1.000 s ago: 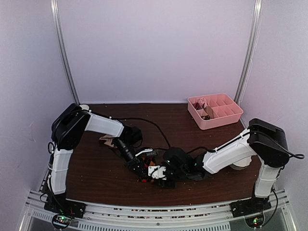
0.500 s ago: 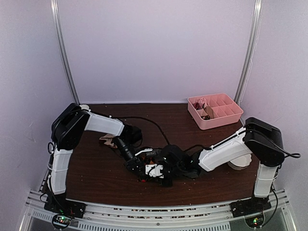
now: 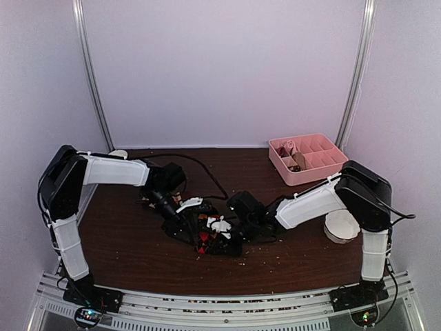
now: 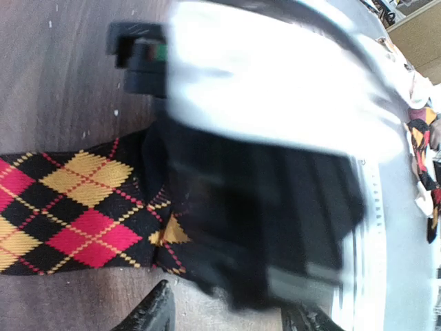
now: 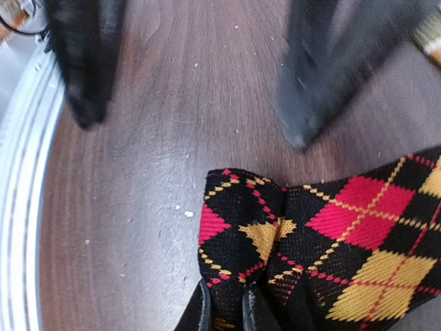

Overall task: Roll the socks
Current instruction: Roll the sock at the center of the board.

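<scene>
Right wrist view: right gripper (image 5: 225, 310) pinches the black argyle sock (image 5: 331, 234); left gripper (image 5: 191, 127) stands parted just beyond it, holding nothing.

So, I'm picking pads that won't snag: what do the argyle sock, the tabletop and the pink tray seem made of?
Argyle sock: knitted fabric, matte; stitch rows show in the diamonds.
Tabletop: dark wood or wood-look laminate, slight sheen, visible grain.
Pink tray: probably moulded plastic, smooth, uniform colour.
</scene>
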Controlling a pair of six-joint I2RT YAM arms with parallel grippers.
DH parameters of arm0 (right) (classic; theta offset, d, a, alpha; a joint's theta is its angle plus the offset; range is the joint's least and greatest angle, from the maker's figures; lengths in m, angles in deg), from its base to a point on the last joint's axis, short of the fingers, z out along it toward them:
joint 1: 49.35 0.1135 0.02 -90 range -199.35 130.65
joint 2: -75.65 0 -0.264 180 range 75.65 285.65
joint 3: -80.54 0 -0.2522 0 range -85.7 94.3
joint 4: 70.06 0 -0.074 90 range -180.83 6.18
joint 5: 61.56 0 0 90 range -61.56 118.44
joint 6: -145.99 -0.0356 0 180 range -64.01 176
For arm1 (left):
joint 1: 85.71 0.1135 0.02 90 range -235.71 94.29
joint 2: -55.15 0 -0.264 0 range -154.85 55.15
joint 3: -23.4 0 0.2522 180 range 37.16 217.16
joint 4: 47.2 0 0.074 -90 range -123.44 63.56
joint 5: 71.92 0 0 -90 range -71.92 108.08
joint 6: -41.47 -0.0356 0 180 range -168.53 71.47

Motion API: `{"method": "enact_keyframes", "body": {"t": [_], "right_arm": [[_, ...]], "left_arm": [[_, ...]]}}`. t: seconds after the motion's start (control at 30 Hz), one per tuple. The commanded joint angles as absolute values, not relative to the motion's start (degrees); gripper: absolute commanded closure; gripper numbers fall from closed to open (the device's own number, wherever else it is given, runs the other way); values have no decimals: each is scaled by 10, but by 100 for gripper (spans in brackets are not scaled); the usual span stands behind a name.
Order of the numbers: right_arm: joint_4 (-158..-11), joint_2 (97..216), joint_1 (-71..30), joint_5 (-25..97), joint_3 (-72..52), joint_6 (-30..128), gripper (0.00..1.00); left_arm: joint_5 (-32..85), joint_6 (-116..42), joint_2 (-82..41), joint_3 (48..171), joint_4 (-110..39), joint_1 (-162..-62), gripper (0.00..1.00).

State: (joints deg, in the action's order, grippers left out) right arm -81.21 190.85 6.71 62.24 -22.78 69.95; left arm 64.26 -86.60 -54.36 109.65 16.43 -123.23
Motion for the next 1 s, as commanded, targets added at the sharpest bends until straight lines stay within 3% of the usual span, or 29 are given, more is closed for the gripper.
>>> {"method": "enact_keyframes", "body": {"t": [0.0,0.27,0.6,0.97], "right_arm": [[-932,1942,45,690,-262,573,100],[-942,1939,43,729,-286,441,100],[-960,1981,27,808,-244,335,100],[-923,1998,3,821,-245,287,100]], "left_arm": [[638,-882,-496,1058,100,-1234,47],[600,-879,-424,965,-14,-1288,49],[469,-868,-424,926,-154,-1372,61],[433,-870,-463,927,-174,-1402,72]]}}
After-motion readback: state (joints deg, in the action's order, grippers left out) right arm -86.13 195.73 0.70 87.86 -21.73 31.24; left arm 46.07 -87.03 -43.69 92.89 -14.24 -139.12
